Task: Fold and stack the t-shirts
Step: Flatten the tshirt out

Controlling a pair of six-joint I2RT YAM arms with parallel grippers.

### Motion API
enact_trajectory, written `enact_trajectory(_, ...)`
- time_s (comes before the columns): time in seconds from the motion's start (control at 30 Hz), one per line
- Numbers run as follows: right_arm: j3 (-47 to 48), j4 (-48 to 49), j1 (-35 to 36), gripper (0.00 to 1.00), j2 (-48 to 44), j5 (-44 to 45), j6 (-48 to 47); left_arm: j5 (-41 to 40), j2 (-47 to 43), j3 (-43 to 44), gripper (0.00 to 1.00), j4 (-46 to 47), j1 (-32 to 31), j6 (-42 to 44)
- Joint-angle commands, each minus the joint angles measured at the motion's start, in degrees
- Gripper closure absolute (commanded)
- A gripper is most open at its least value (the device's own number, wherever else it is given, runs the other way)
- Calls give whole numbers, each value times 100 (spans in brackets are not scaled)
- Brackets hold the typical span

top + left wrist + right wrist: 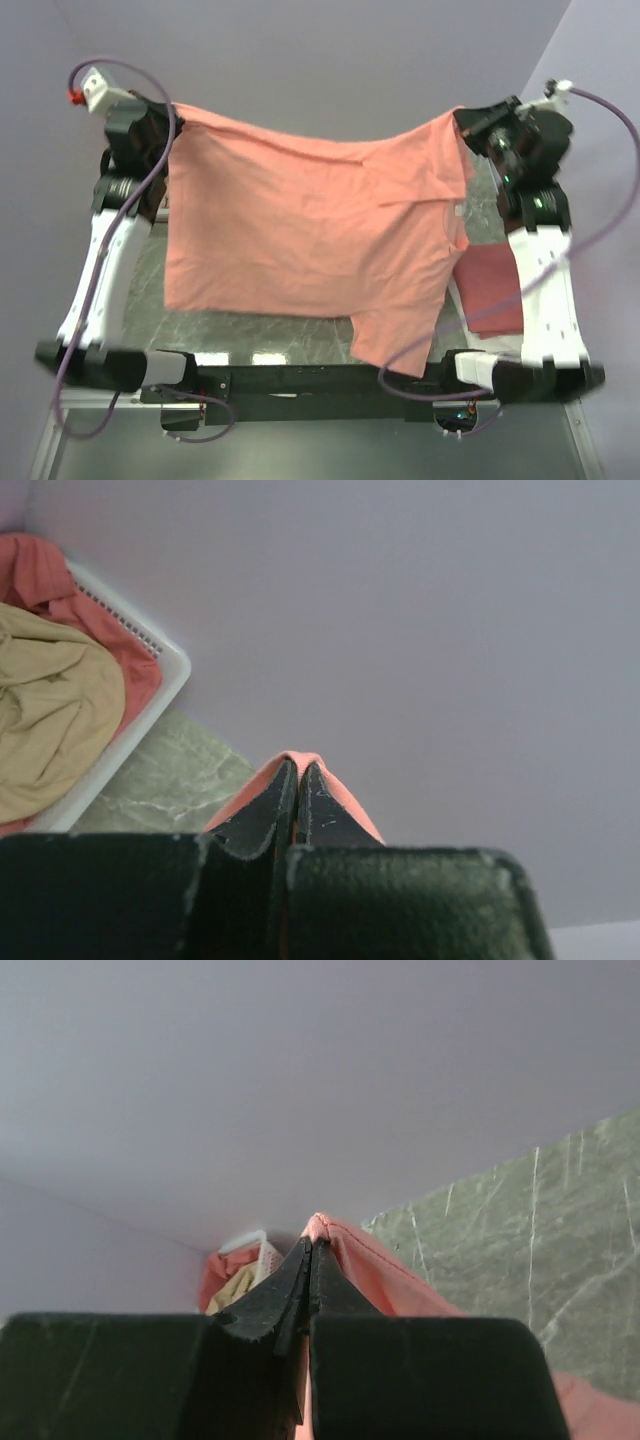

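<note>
Rose-red t-shirt (pixel 495 290): flat by the table's (pixel 250 335) right edge.
Salmon-pink t-shirt (pixel 310 230): hanging spread above the table's middle.
Left hand (pixel 168 110): clenched on its upper corner.
Right hand (pixel 465 125): clenched on the other corner.
Basket (pixel 172 675): beyond, holding beige t-shirt (pixel 50 710).

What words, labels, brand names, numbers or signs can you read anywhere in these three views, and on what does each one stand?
No text can be read in any view.
The salmon-pink t-shirt is plain; a small white patch near its right edge may be a tag, but it is too small to read.
The white basket and the table show no lettering.
</note>
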Motion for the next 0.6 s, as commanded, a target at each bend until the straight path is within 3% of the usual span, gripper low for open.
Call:
enact_trajectory(0.0, 698, 1176, -56, 100, 777, -106, 122, 1124, 702, 733, 99, 959, 725, -213)
enact_trajectory(0.17, 2306, 1396, -109, 100, 2305, -300, 201, 2138, 2469, 2873, 99, 916, 1439, -452)
enact_trajectory(0.27, 2897, 1668, -118, 100, 2650, -493, 351, 2665, 2919, 3431, 99, 1187, 1606, -575)
enact_trajectory(0.43, 2653, 1845, -144, 100, 2467, -379, 342, 2974, 2736, 3100, 99, 1417, 1897, -663)
enact_trajectory(0.57, 1144, 1951, -223, 100, 1810, -476, 562, 3105, 2261, 1505, 99, 1636, 2011, -707)
